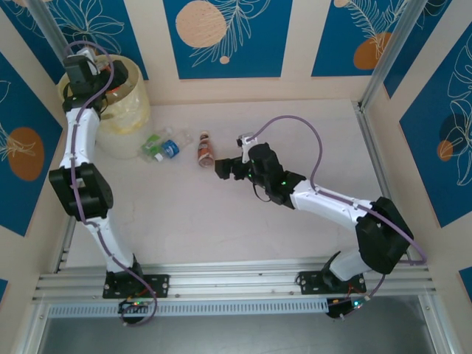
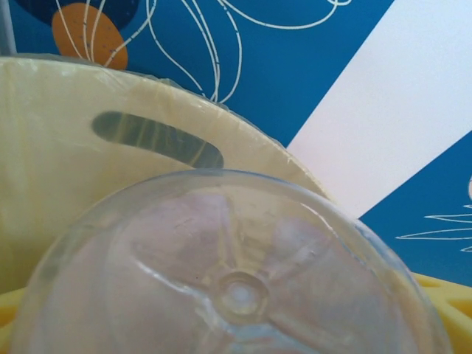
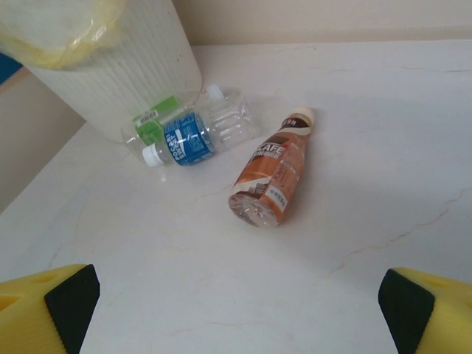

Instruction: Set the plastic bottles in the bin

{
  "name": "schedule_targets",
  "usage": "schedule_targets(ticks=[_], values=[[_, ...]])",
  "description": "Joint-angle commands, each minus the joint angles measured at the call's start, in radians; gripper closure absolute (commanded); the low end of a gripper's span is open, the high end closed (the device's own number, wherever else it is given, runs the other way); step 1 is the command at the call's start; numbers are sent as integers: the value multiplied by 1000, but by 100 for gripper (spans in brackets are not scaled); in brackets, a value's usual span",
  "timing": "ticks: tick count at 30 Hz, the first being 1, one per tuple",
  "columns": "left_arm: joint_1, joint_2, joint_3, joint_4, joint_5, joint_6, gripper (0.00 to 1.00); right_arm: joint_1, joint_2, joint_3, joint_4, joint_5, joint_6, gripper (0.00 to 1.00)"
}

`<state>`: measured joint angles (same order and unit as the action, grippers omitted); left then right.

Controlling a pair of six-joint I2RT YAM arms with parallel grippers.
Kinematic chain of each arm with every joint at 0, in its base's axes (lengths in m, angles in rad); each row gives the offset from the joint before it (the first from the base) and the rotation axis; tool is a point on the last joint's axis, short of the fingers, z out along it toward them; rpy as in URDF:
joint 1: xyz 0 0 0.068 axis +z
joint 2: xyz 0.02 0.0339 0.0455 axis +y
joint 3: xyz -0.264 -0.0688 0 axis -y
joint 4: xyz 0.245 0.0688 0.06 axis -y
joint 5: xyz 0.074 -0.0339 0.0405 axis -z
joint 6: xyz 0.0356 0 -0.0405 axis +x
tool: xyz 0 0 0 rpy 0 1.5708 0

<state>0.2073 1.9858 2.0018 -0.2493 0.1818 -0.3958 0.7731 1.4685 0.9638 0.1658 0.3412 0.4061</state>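
On the pale table (image 3: pixel 369 110), the right gripper (image 3: pixel 236 299) gapes wide, a brown-labelled plastic bottle (image 3: pixel 271 181) lying untouched ahead between its fingers, while the left gripper (image 1: pixel 88 74) releases a clear plastic bottle (image 2: pixel 236 280) above the pale yellow round plastic bin (image 2: pixel 74 192).

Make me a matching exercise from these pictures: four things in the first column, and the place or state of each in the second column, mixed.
1. brown-label bottle
2. blue-label bottle
3. clear bottle
4. right gripper

A. open, over bare table
B. being released over the bin
C. lying apart from the others
D. lying beside the green-label bottle

Pairs: 1-C, 2-D, 3-B, 4-A.
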Motion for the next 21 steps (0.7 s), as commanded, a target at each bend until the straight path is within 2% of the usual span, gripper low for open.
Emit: schedule_targets(ticks=[1, 5, 10, 16, 21], values=[[5, -11, 66, -18, 53, -21, 5, 20, 28, 51, -24, 18, -47, 0], [5, -35, 85, -36, 56, -6, 0, 31, 59, 81, -32, 22, -66, 0], [5, -63, 108, -40, 105, 8, 0, 41, 78, 95, -32, 29, -76, 0], [-5, -81, 91, -17, 184, -40, 0, 41, 81, 94, -36, 49, -78, 0], [-51, -152, 25, -30, 127, 11, 0, 41, 65, 77, -23, 75, -71, 0]])
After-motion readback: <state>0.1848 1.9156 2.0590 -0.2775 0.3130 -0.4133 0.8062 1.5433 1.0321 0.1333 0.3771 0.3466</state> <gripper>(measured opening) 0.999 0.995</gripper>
